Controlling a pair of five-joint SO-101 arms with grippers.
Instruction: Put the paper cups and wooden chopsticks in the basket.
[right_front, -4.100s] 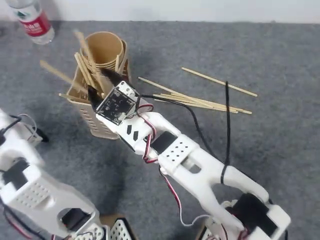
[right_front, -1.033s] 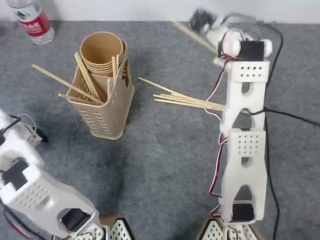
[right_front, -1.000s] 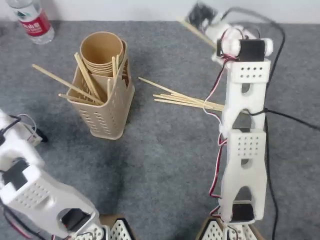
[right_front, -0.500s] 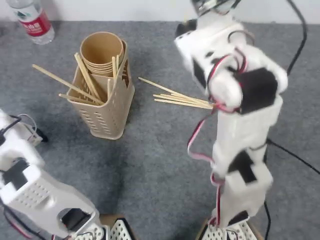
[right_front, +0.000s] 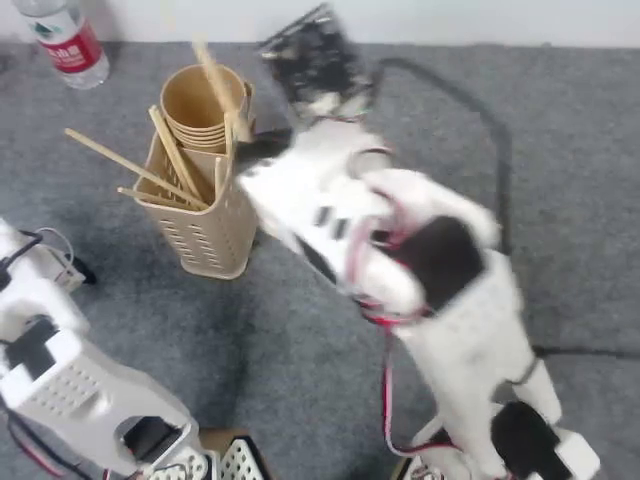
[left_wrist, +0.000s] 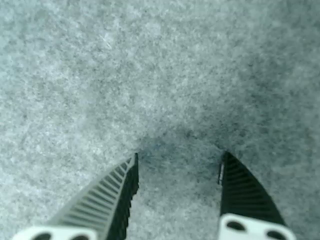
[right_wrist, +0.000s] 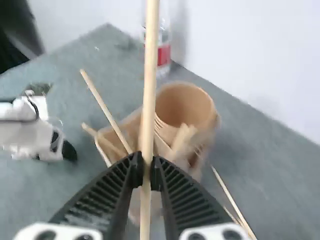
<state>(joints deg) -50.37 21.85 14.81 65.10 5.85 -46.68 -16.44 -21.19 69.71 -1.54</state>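
Observation:
A tan slotted basket (right_front: 205, 225) stands upright on the grey carpet with nested paper cups (right_front: 203, 98) and several wooden chopsticks (right_front: 120, 165) leaning in it. My right gripper (right_front: 252, 150) hangs just beside the cups, shut on one wooden chopstick (right_front: 215, 78) that slants up over the cups' rim. In the right wrist view that gripper (right_wrist: 143, 170) pinches the chopstick (right_wrist: 149, 75) upright in front of the cups (right_wrist: 186, 107) and the basket (right_wrist: 117, 137). My left gripper (left_wrist: 177, 160) is open close above bare carpet, at the table's left edge (right_front: 82, 270).
A plastic bottle (right_front: 62, 38) with a red label stands at the back left, also behind the cups as a bottle (right_wrist: 162, 50) in the right wrist view. The left arm's white body (right_front: 70, 395) fills the front left corner. A white wall borders the carpet's far edge.
The right arm has swung from the far right of the carpet over to the basket, carrying a chopstick in its shut gripper. The left arm has kept still.

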